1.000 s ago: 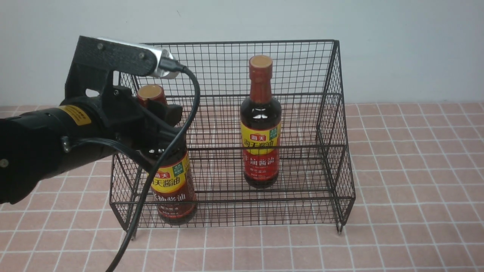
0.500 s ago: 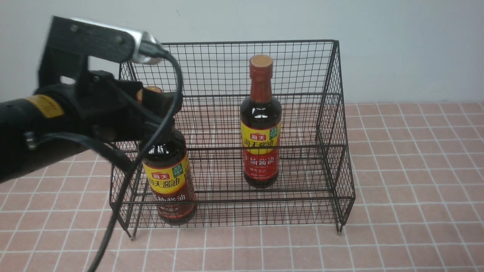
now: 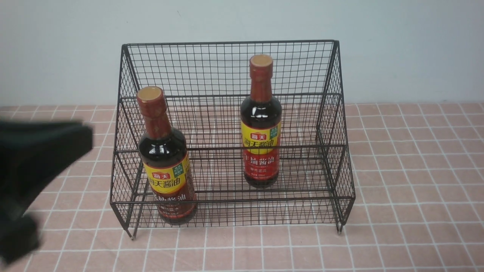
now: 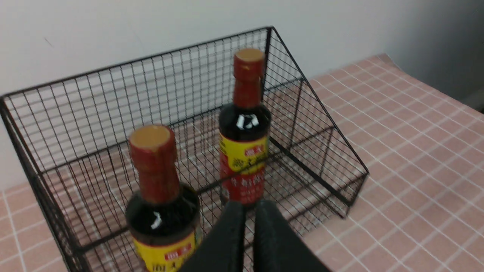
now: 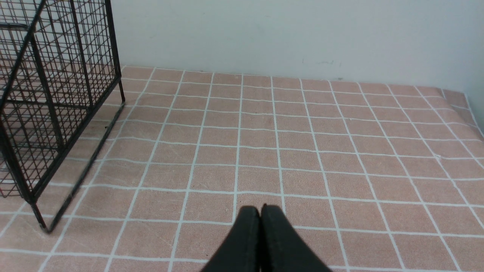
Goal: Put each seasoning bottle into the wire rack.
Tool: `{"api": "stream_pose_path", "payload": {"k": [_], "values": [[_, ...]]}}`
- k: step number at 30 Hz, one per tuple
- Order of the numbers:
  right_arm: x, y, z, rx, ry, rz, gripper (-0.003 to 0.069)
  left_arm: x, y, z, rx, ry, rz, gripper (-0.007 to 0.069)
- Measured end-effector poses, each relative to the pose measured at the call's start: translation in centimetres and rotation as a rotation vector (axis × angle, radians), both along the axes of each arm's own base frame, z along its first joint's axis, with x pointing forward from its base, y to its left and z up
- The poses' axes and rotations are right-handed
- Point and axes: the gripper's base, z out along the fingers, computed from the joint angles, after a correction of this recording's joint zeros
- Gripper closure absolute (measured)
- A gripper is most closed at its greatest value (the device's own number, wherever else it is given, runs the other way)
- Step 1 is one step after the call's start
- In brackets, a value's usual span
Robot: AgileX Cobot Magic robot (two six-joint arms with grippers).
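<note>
Bottles both stand upright in the wire rack, the brown-banded bottle just ahead of the shut, empty left gripper, the red-banded bottle beyond it; they look heavy, rigid and slick, best pinched at the neck, while the right gripper hangs shut and empty beside the rack.

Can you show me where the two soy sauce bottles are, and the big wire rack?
Red-banded soy-sauce bottle (image 3: 261,166), front view, on its red lower label.
Dark brown soy-sauce bottle (image 3: 166,179), front view, on its yellow label.
Wire rack (image 3: 227,42), front view, on its top back rim.
</note>
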Motion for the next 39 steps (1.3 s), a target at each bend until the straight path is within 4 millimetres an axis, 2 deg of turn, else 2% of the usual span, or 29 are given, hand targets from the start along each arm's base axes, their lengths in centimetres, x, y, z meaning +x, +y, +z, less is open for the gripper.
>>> {"api": "stream_pose_path", "payload": {"k": [4, 11, 17, 26, 29, 32, 36, 38, 39], "values": [[0.0, 0.0, 0.0, 0.0, 0.0, 0.0, 0.0672, -3.6, 1.3, -0.1, 0.015, -0.014, -0.037, 0.0631], [0.0, 0.0, 0.0, 0.0, 0.0, 0.0, 0.0672, -7.0, 2.6, -0.3, 0.011, -0.063, -0.061, 0.0631], [0.0, 0.0, 0.0, 0.001, 0.0, 0.0, 0.0672, -7.8, 3.3, -0.3, 0.035, -0.119, -0.039, 0.0631], [0.0, 0.0, 0.0, 0.001, 0.0, 0.0, 0.0672, -6.7, 4.0, -0.6, -0.023, -0.142, 0.1, 0.0631], [0.0, 0.0, 0.0, 0.001, 0.0, 0.0, 0.0672, -5.9, 4.5, -2.4, -0.033, -0.161, 0.211, 0.0631], [0.0, 0.0, 0.0, 0.001, 0.0, 0.0, 0.0672, -5.3, 4.7, -5.5, -0.02, -0.185, 0.313, 0.0631], [0.0, 0.0, 0.0, 0.001, 0.0, 0.0, 0.0672, -4.2, 5.0, -11.7, 0.036, -0.178, 0.46, 0.0631], [0.0, 0.0, 0.0, 0.001, 0.0, 0.0, 0.0672, -4.0, 5.2, -14.1, 0.05, -0.163, 0.503, 0.0631], [0.0, 0.0, 0.0, 0.001, 0.0, 0.0, 0.0672, -4.0, 5.2, -14.4, 0.053, -0.16, 0.506, 0.0631]]}}
